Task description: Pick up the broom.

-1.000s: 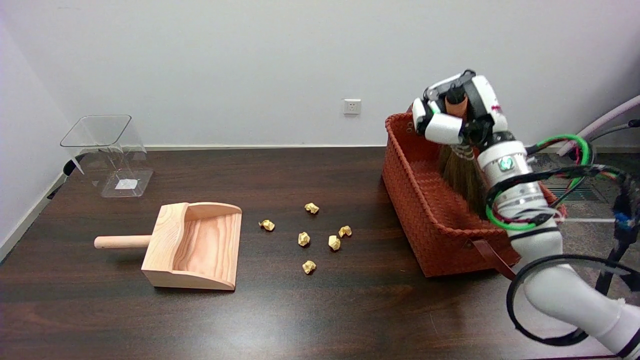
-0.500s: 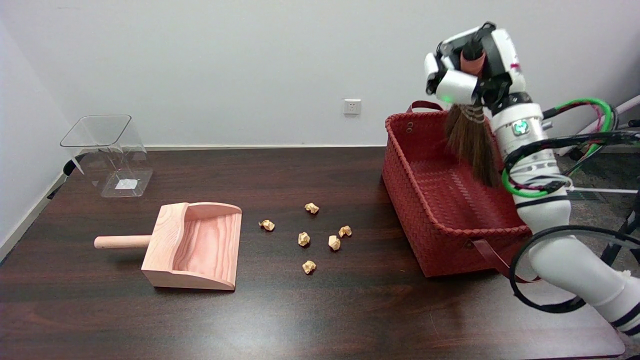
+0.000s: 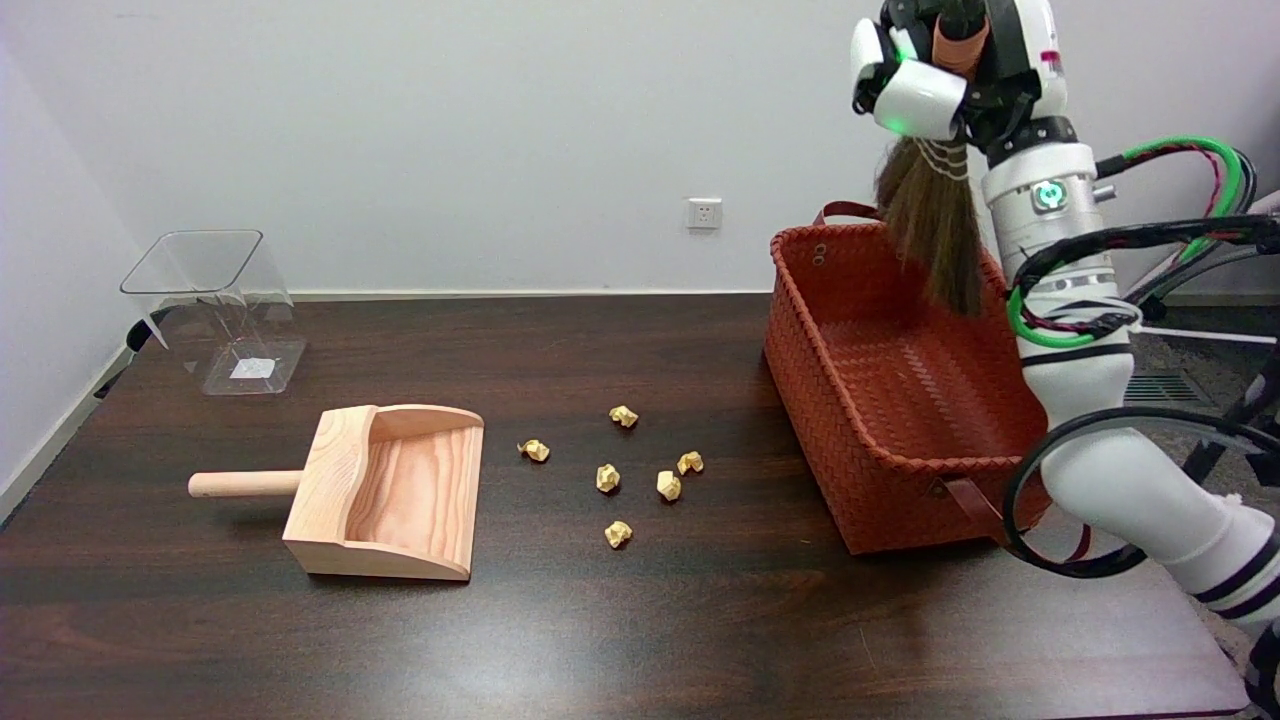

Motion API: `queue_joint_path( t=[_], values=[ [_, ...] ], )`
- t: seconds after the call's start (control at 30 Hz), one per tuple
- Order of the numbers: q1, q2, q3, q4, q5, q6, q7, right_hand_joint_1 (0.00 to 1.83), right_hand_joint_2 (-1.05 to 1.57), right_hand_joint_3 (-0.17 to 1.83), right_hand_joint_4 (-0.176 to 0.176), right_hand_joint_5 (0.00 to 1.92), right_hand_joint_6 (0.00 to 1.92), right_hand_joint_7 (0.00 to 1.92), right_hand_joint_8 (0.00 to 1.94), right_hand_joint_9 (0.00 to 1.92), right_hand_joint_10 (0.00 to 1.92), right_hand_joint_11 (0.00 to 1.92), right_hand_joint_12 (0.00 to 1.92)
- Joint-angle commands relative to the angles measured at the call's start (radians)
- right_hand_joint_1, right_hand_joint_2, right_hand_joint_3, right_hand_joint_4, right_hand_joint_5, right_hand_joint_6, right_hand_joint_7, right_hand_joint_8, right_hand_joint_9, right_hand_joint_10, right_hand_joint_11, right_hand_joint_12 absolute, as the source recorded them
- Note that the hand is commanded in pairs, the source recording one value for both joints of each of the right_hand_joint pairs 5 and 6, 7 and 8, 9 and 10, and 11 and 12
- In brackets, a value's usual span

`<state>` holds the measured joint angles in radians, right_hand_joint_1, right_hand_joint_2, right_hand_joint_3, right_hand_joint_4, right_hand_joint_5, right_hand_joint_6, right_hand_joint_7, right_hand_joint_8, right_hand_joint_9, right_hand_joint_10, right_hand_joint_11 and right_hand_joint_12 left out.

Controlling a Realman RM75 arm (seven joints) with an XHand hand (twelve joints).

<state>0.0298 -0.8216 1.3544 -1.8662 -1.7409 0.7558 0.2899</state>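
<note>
My right hand (image 3: pixel 950 70) is high at the top right of the head view, its fingers wrapped around the brown handle of a small broom (image 3: pixel 930 225). The broom hangs bristles down, and its dark straw tips reach to about the far rim of the red woven basket (image 3: pixel 880 470). The top of the handle is cut off by the picture's upper edge. The white right arm rises from the lower right, past the basket's right side.
A wooden dustpan (image 3: pixel 385 490) with a round handle lies at the left middle. Several crumpled yellow paper balls (image 3: pixel 640 475) are scattered between it and the basket. A clear plastic bin (image 3: pixel 215 310) stands at the far left corner of the dark table (image 3: pixel 600 640).
My right hand has lifted the broom straight up out of the basket; the bristles went from deep inside it to hanging at its far rim.
</note>
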Motion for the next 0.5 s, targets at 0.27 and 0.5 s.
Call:
queue_joint_path(
  t=[0.27, 0.5],
  values=[
    [0.247, -0.082, -0.338, -0.007, 0.095, 0.006, -0.101, 1.2, 0.97, 1.18, 0.0, 1.92, 1.92, 1.92, 1.92, 1.92, 1.92, 1.92, 1.92],
    [0.241, -0.181, -0.418, -0.002, 0.09, 0.002, -0.216, 1.19, 0.98, 1.2, 0.0, 1.92, 1.92, 1.92, 1.92, 1.92, 1.92, 1.92, 1.92]
  ],
)
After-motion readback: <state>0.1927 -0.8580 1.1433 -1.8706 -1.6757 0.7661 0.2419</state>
